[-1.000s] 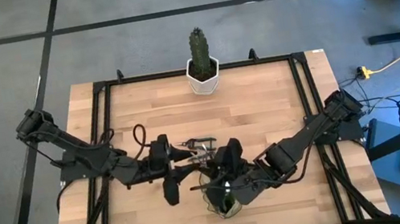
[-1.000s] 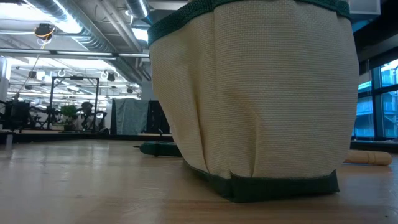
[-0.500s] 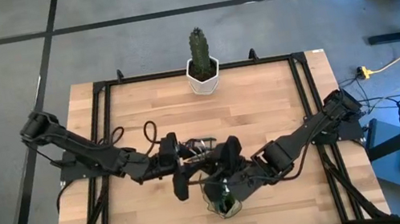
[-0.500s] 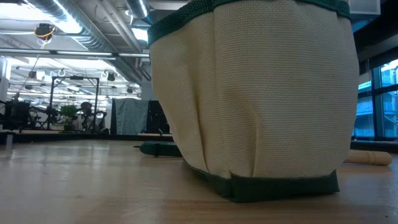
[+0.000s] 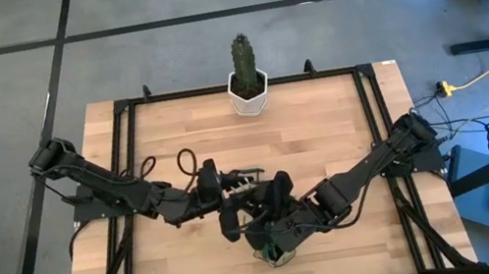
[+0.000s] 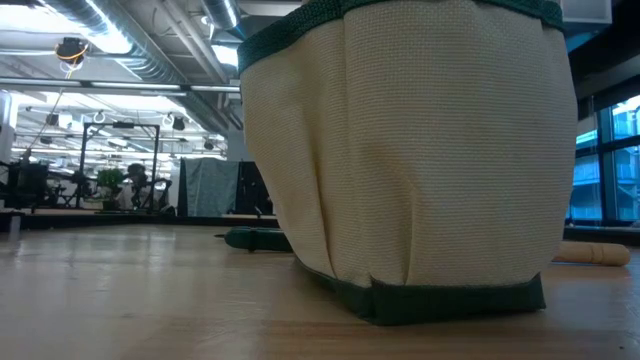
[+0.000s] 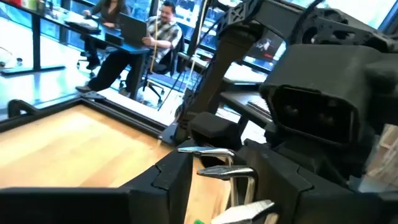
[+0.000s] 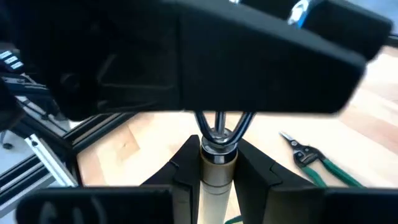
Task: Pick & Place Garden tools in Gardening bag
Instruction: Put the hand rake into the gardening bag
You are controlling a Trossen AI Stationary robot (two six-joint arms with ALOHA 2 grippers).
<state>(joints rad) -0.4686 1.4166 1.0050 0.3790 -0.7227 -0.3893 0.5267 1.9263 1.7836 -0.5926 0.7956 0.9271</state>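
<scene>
- At the 6 o'clock edge of the worktop point(image 5: 322, 124) sits the gardening bag point(image 6: 420, 160), upright with its mouth open upward. Both arms crowd in right over it, the left from 9 o'clock and the right from 3 o'clock.
- The right tool point(image 8: 217, 168) is pinching the fork point(image 8: 217, 134) by the metal collar, just below where the tines branch out.
- The left tool point(image 7: 221, 165) is right up against the same fork, with the shiny tines sitting in its gap. Honestly can't tell if it's gripping them or just around them.
- My read: they're mid-step on getting the fork into the bag, maybe lining it up or passing it between arms.
- The next move probably needs one tool to let go cleanly. Then the fork has to tip handle-down and drop inside the rim without snagging the fabric.
- The pruning shears point(image 8: 308, 158) lie flat on the wood, apart from the action, so there's more to bag.
- The cactus point(image 5: 242, 58) at 12 o'clock is well away.
</scene>
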